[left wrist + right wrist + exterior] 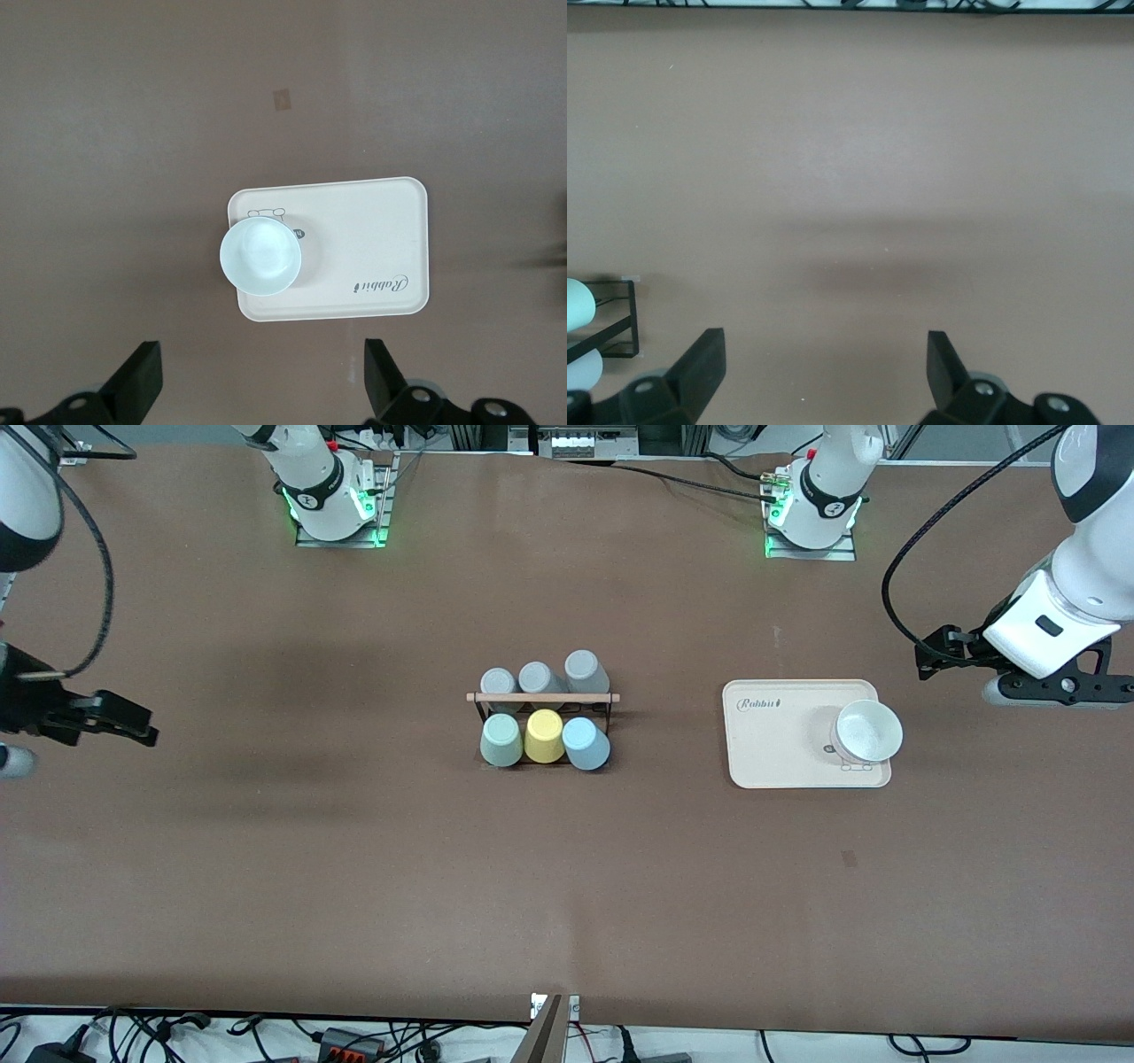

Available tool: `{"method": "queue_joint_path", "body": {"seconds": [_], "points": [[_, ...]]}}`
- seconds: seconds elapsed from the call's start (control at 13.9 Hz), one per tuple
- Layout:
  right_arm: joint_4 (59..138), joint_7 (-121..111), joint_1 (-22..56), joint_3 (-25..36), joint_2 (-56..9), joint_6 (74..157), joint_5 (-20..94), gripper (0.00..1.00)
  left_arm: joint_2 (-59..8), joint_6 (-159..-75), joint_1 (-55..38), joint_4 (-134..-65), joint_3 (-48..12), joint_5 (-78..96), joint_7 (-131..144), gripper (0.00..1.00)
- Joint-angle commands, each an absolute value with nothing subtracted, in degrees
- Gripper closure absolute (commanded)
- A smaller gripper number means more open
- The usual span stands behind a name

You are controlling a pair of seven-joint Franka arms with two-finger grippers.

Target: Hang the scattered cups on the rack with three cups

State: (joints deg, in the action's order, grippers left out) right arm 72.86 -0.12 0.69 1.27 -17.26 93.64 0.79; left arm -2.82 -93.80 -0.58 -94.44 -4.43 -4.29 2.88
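**A:** Where are the scattered cups sitting?

**B:** The pale mint-green tapered cup point(500, 740) and the light blue tapered cup point(586, 743) are sitting mouth-down on the small black wire rack with the wooden rod point(542, 698), mid-table. They are flanking a yellow cup point(544, 736) in the row nearer the front camera. The three plain grey cups point(537, 677) are filling the row farther from it.

**A:** So the hanging is looking finished?

**B:** I am judging so. One more pale, whitish cup point(868, 731) is standing mouth-up on the cream rectangular tray point(771, 753), toward the left arm's end of the table.

**A:** How are these cups going to handle?

**B:** They are looking light, rigid and smooth, probably plastic or glazed, so slipping is the worry rather than weight. I am guessing a pinch across the rim wall, one finger inside and one outside, is offering the surest hold.

**A:** And the arms?

**B:** The left is waiting, the right is moving. The left gripper point(263, 390) is hovering over bare brown table point(567, 886) beside the tray, fingers spread wide and holding nothing. The right gripper point(819, 372) is hanging over bare table at the right arm's end, well apart from the rack, jaws likewise spread and empty.
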Motion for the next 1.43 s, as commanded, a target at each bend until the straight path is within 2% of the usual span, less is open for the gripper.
{"method": "queue_joint_path", "body": {"seconds": [0.0, 0.14, 0.57, 1.36], "points": [[74.5, -0.8, 0.4, 0.5, -14.9, 92.8, 0.3, 0.00, -3.1, -92.8, -0.7, -93.0, -4.1, -3.3, 2.2, 0.00], [79.1, -0.8, 0.4, 0.5, -11.4, 94.9, -0.1, 0.00, -3.0, -92.7, -0.7, -93.0, -4.0, -3.3, 2.2, 0.00], [101.0, -2.4, 0.2, 0.8, 2.1, 104.6, -0.3, 0.00, -2.9, -92.6, -0.5, -93.0, -4.0, -3.3, 2.1, 0.00], [100.6, -3.2, 0.3, 0.8, 3.3, 100.3, -0.1, 0.00, -2.9, -92.6, -0.6, -93.0, -4.1, -3.3, 2.2, 0.00]]}}
